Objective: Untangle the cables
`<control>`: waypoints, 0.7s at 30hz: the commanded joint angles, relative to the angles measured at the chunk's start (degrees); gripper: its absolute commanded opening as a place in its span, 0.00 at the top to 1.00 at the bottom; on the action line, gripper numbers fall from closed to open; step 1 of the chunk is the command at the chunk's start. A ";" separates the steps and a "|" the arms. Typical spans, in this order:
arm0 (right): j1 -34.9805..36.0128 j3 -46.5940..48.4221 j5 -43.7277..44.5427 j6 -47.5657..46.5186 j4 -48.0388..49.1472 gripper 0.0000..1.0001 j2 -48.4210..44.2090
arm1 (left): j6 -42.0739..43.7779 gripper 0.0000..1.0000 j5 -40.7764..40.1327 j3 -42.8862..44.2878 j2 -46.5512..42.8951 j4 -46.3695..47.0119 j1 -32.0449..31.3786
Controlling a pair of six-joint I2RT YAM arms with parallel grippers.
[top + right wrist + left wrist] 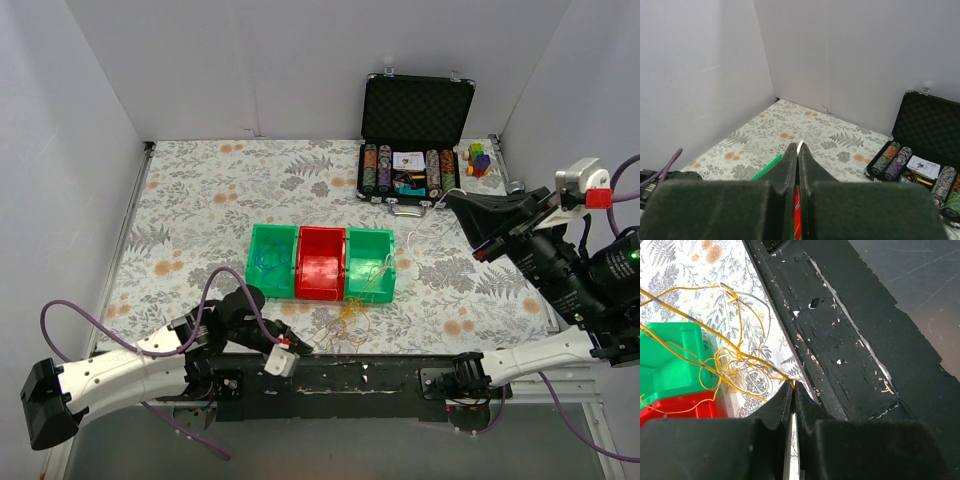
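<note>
Your left claw [792,386] is clamped shut on a yellow cable [782,376] at the near bench [200,190] edge. Your right claw [452,198], raised at the right, is pinched closed on a white cable [436,207]. You look mid-separation: the knot [352,312] lies loose just before the right-hand green bin [370,232]. Next, draw the claws apart slowly. White slants from high right down-left toward that bin; yellow runs from your left claw toward the knot.
</note>
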 commanded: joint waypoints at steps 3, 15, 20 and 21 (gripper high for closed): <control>1.20 3.39 -4.30 2.90 -0.22 0.99 2.48 | 2.67 1.00 0.18 -1.06 -0.76 -3.86 -0.37; 1.20 -2.32 -12.13 15.38 -5.50 0.99 2.75 | -9.18 0.02 1.23 16.06 -0.15 -3.86 -0.46; 1.20 -3.20 -14.86 16.88 -5.77 0.99 3.19 | -11.22 0.02 -8.41 23.55 0.73 -1.76 -0.28; 1.28 -3.46 -15.30 17.06 -5.77 0.99 3.27 | -13.31 0.02 -11.31 23.38 0.64 1.04 -0.28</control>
